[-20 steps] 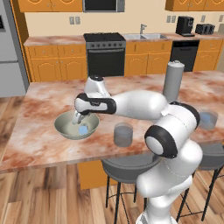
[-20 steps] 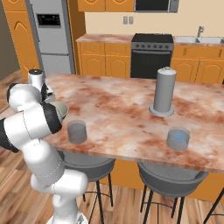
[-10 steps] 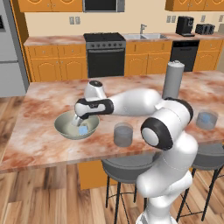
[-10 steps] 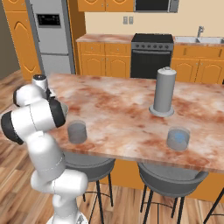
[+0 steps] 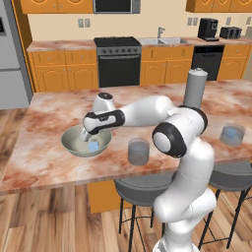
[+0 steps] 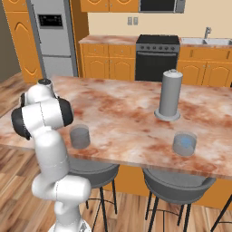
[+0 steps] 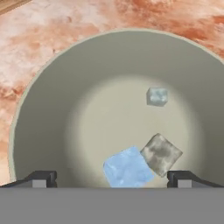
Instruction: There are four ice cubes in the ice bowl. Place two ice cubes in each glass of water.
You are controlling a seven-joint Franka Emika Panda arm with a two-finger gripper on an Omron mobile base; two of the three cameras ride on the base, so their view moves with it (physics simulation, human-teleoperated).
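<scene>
The ice bowl (image 7: 48,113), pale grey-green, sits on the marble island, and my open gripper (image 7: 112,178) hangs just above its inside. Three ice cubes lie on its floor: a blue one (image 7: 127,167) between my fingertips (image 7: 41,178), a greyish one (image 7: 161,154) touching it, and a small pale one (image 7: 157,96) farther off. From the left base view the gripper (image 5: 88,135) dips into the bowl (image 5: 73,145) beside a blue cube (image 5: 93,145). One glass of water (image 5: 139,151) stands right of the bowl, the other (image 5: 232,134) far right. Both glasses (image 6: 79,136) (image 6: 185,143) also show from the right.
A tall grey cylinder with a domed top (image 5: 196,88) (image 6: 168,95) stands on the island behind the glasses. Two dark stools (image 5: 142,189) sit under the near edge of the island. Oven, cabinets and fridge line the far wall.
The hand has stayed over the bowl and sunk slightly toward it, while the arm's elbow and upper links have swung. The jaws stay wide apart.
</scene>
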